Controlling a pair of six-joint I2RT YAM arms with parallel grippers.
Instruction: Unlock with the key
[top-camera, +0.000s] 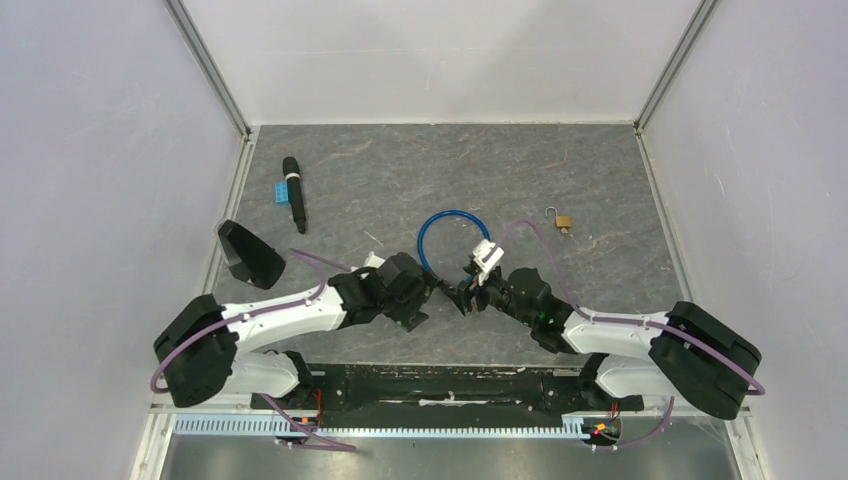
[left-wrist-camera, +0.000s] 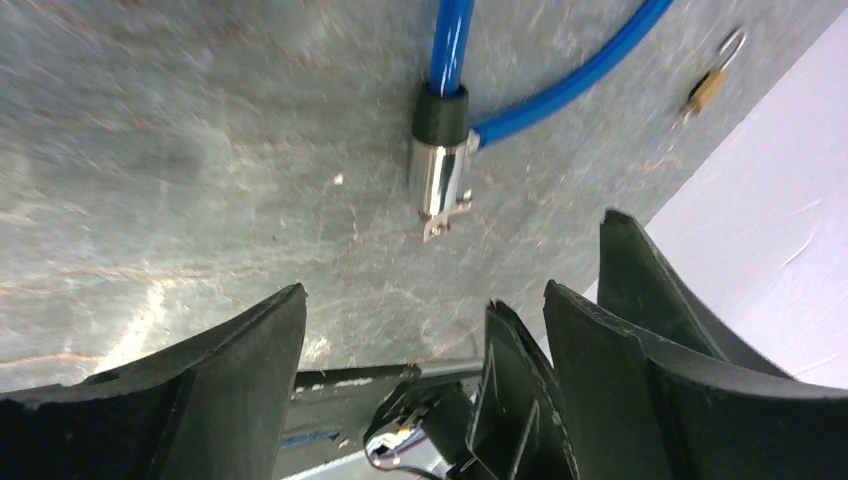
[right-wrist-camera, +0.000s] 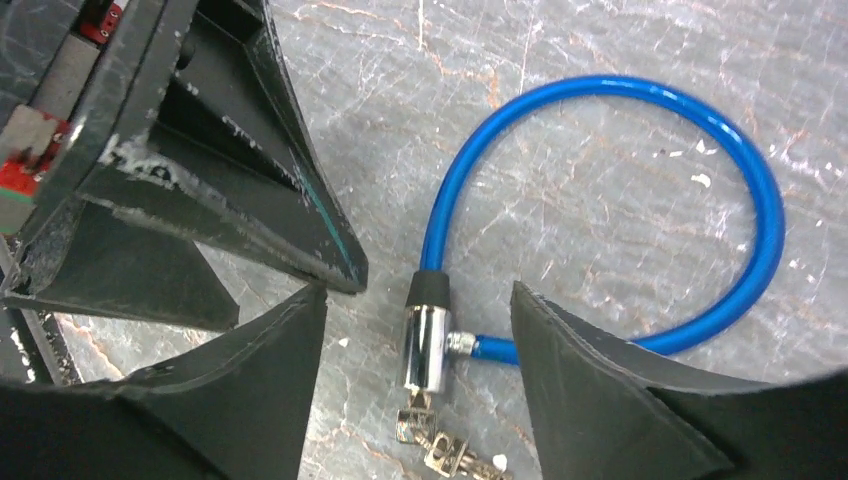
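You've got left gripper (left-wrist-camera: 425, 300) and right gripper (right-wrist-camera: 418, 295) both spread wide, holding nothing, cable lock (right-wrist-camera: 610, 95) flat on table (top-camera: 400, 170) between them, key (right-wrist-camera: 432, 448) at its cylinder, partly cropped, seating unclear.

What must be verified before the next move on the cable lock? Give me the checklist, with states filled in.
1. Key seated in chrome cylinder: ok.
2. Key turned to unlocked: cannot tell.
3. Blue cable end out of the cylinder: not ok, it sits in the side port.
4. Left claw open and empty: ok.
5. Right claw open, a finger on either side of the cylinder, not gripping: ok.
6. Brass padlock apart from the cable lock: ok.
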